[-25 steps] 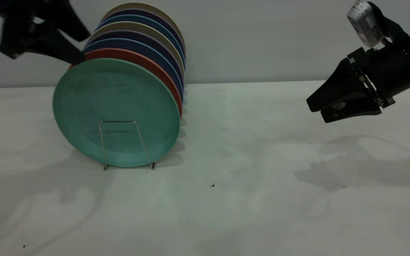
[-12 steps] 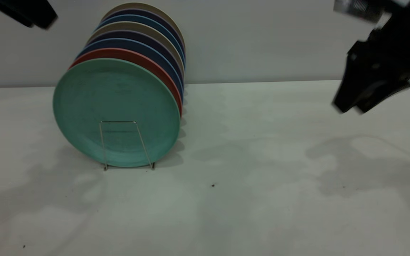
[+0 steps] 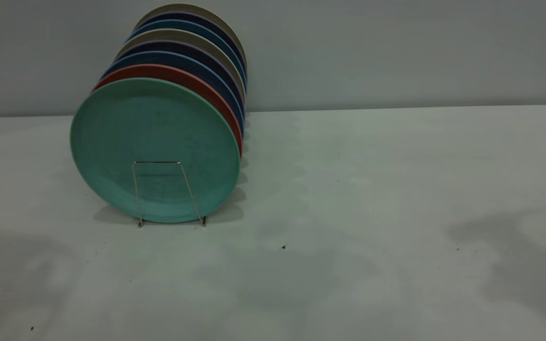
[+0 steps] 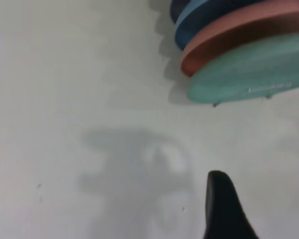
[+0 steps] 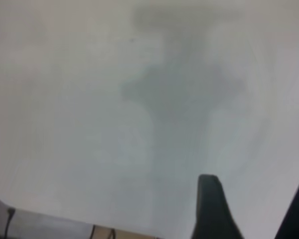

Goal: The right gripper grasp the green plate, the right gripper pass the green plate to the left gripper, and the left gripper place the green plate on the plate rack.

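Hovering above the table (image 3: 349, 189), both my grippers are spreading empty fingers (image 4: 222, 209); the green plate (image 3: 154, 149) is standing in the plate rack (image 3: 168, 192).

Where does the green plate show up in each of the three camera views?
Exterior: green plate frontmost in the plate rack, left of centre.
Left wrist: its rim at the upper right.
Right wrist: not in view.
Shared landmark: the salmon-pink plate directly behind it.
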Tool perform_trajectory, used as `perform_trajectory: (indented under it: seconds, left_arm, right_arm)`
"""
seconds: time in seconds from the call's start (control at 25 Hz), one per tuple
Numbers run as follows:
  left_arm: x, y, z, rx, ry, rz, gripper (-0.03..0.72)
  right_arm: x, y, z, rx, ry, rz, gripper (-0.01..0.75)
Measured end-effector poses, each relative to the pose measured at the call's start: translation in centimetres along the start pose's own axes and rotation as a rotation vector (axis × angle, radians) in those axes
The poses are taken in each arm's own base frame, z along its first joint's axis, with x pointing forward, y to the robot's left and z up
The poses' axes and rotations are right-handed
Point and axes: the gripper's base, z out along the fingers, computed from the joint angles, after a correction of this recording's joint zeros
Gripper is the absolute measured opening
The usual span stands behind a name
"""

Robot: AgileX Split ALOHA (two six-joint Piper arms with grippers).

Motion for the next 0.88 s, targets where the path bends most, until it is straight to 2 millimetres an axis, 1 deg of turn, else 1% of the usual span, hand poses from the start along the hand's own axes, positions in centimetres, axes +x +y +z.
perform_trajectory:
  seconds: [0.08,0.12,0.16,0.24,0.32,0.44,0.48,0.64,0.72,0.88]
  left_arm:
    - [2.1,-0.2,-1.8,-0.008,-0.021,0.0,0.419]
    - [3.1,-0.3,-2.3,-0.009,-0.029,0.0,0.419]
    - [4.2,-0.4,-3.3,-0.01,-0.051,0.001,0.419]
    - [6.6,-0.7,-5.0,-0.013,-0.091,0.002,0.419]
    - [8.9,-0.9,-6.3,-0.014,-0.126,0.004,0.421]
    - [12.5,-1.3,-7.6,-0.015,-0.158,0.004,0.44]
    - [13.7,-1.4,-7.9,-0.014,-0.163,0.004,0.45]
    - [17.9,-1.9,-8.3,0.012,-0.167,-0.001,0.478]
    - [19.5,-2.1,-8.3,0.022,-0.18,-0.002,0.482]
    - [22.5,-2.3,-8.0,0.021,-0.23,0.002,0.482]
  right_arm:
    - [1.4,0.1,-2.4,-0.002,-0.063,0.01,0.48]
    - [2.4,0.3,-3.7,-0.006,-0.097,0.016,0.48]
    - [3.6,0.4,-4.8,-0.01,-0.124,0.02,0.48]
    - [5.9,0.8,-6.3,-0.021,-0.164,0.026,0.48]
    - [8.5,1.3,-7.3,-0.035,-0.193,0.03,0.48]
    - [12.2,2.0,-7.9,-0.052,-0.228,0.024,0.48]
    - [13.3,2.2,-7.8,-0.062,-0.235,0.019,0.48]
    - [17.7,3.1,-7.9,-0.084,-0.297,0.001,0.48]
    - [19.8,3.4,-7.9,-0.078,-0.338,-0.007,0.48]
    - [23.5,4.0,-7.1,-0.065,-0.402,-0.022,0.48]
